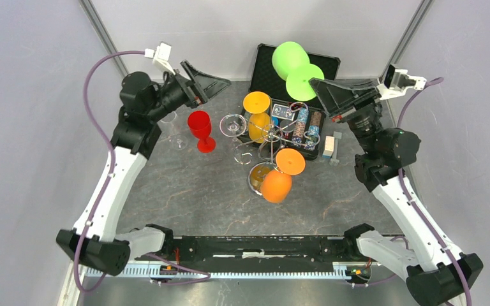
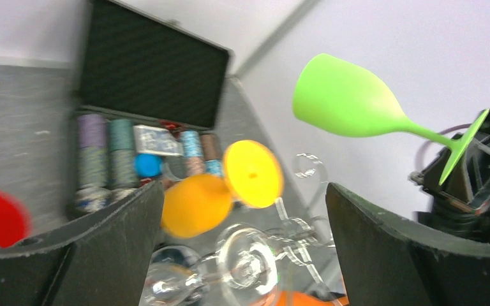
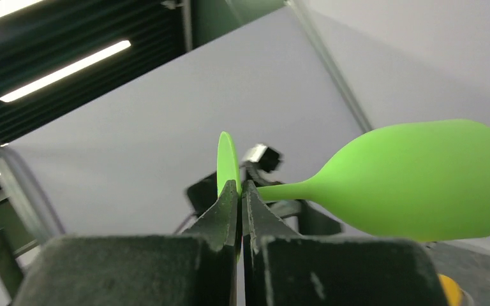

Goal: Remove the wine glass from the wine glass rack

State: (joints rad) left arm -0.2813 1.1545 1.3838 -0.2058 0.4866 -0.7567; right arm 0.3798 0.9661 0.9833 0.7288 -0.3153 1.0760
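The right tool [image 3: 240, 191] was pinched tight on the thin round foot of the green glass [image 3: 421, 178]. The glass was up in the air above the black case [image 1: 265, 60], well apart from the rack [image 1: 269, 141]. So it looked like it was already off the rack. Nothing but the tool was touching it.

The left tool [image 1: 208, 78] was wide open and held nothing. It hung over the table [image 1: 191, 197], near the rack on the left side.

The green glass looked dull and smooth, like plastic. It was probably light and stiff, and not as easy to break as real glass. It could be slippery, though. The tool had only the edge of the flat foot, and the big bowl stuck far out from there. That weight could make the glass tip or slide in the grip. The thin stem, close to the foot, looked like a safer place to hold it.

The glass was on its side, not standing up. Its long line ran from the foot, along the stem, to the bowl. The foot was at the right tool, and the bowl pointed away from that arm, toward the back and the left, tilted down. Its open mouth faced that way too.

Two orange glasses [image 1: 277, 185] hung on the rack.
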